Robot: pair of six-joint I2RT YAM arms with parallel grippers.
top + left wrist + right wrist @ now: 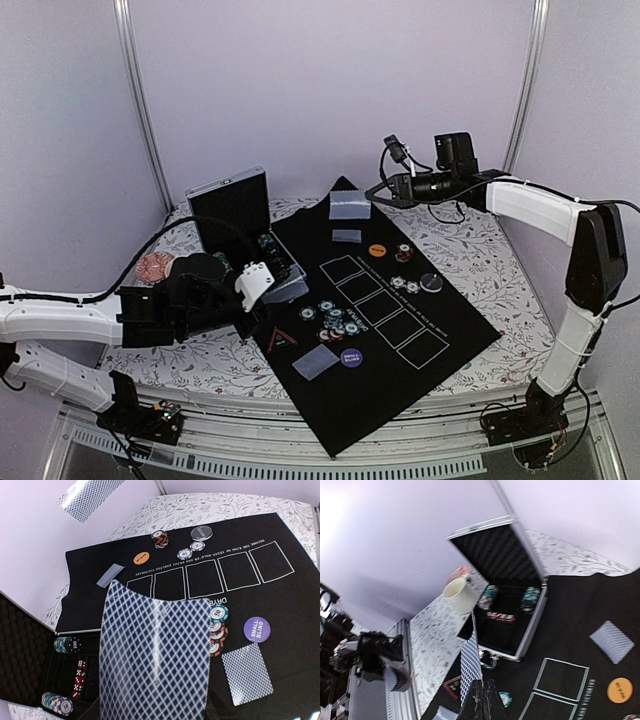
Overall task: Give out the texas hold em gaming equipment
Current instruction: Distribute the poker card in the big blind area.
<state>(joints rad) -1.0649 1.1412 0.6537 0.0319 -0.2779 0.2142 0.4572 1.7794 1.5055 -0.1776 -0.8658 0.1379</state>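
Dealing step: a raised card (470, 666) is clenched in the right fingers (478, 703), a second card (155, 655) in the left fingers (254, 287); placement on the mat (332, 410) is judged next.

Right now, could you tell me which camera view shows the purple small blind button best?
The left wrist view: the purple button lies large and unobstructed, its SMALL BLIND lettering readable. The top external view shows only a small purple disc on the black mat. The right wrist view does not show it.
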